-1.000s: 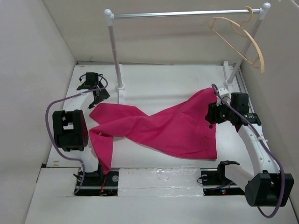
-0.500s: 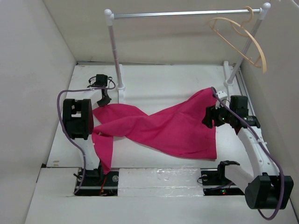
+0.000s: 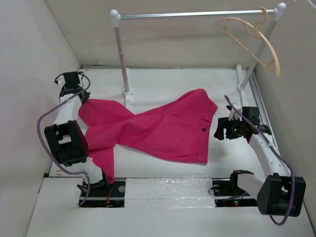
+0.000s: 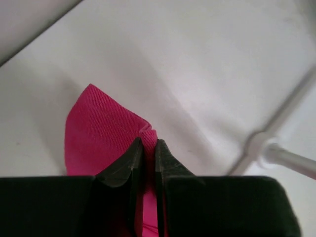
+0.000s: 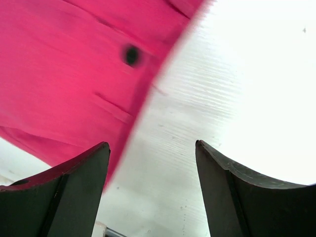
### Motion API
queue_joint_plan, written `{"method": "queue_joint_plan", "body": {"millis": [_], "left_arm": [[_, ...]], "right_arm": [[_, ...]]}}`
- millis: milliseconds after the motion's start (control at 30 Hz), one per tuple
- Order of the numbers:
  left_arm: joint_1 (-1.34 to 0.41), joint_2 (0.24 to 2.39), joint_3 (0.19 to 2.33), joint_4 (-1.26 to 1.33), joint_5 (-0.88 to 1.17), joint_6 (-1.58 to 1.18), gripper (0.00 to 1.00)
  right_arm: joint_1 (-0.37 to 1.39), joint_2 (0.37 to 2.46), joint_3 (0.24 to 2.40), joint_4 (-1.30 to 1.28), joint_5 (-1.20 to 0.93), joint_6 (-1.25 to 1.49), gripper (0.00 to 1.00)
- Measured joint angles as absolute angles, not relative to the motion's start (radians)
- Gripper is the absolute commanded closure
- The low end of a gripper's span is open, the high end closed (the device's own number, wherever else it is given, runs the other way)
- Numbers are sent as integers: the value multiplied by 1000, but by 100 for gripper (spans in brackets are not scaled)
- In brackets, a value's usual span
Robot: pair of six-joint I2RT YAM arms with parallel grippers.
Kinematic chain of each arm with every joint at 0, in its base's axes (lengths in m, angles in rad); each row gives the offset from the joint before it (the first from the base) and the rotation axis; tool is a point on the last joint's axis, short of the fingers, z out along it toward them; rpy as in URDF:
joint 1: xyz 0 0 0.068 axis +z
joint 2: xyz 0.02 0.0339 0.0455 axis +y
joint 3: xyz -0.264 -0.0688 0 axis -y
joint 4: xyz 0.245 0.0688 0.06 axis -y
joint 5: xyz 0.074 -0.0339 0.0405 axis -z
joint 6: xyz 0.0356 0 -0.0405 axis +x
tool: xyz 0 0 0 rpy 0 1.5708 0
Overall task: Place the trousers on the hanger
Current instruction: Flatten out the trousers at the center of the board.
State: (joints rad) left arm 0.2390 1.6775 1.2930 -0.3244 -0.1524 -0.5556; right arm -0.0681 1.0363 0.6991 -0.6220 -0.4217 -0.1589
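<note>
The bright pink trousers [image 3: 153, 129] lie spread flat across the table, waistband to the right and legs to the left. My left gripper [image 3: 82, 100] is at the far-left leg end. In the left wrist view, the left gripper [image 4: 148, 144] is shut on a fold of the trousers [image 4: 98, 133]. My right gripper [image 3: 220, 129] stands open just right of the waistband and touches no cloth. From the right wrist, the right gripper [image 5: 152, 148] is over bare table, with the trousers [image 5: 69, 74] and a dark button [image 5: 131, 54] to its left. The tan wooden hanger [image 3: 277, 66] hangs at the rail's right end.
A white-and-silver rail frame [image 3: 197, 15] spans the back of the table. Its left post [image 3: 122, 54] stands just behind the trousers, and the post's foot [image 4: 260, 146] shows in the left wrist view. White walls enclose the table on the left, right and back.
My left gripper shut on the leg end and pulled it left and back, so the trousers slid left. My right gripper came down and opened wider.
</note>
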Motion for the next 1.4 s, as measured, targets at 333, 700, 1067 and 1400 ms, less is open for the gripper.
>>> {"method": "queue_joint_plan", "body": {"millis": [333, 700, 1067, 1400], "left_arm": [[202, 1623, 1365, -267, -104, -625, 100], [213, 1686, 1335, -249, -87, -664, 100], [214, 1686, 1337, -244, -92, -683, 100], [312, 1667, 1362, -271, -137, -709, 100]], "right_arm": [[-86, 1306, 654, -497, -534, -140, 22], [60, 1259, 527, -389, -599, -99, 46], [43, 1360, 500, -265, -734, -61, 100], [-322, 999, 596, -605, -596, -133, 100]]}}
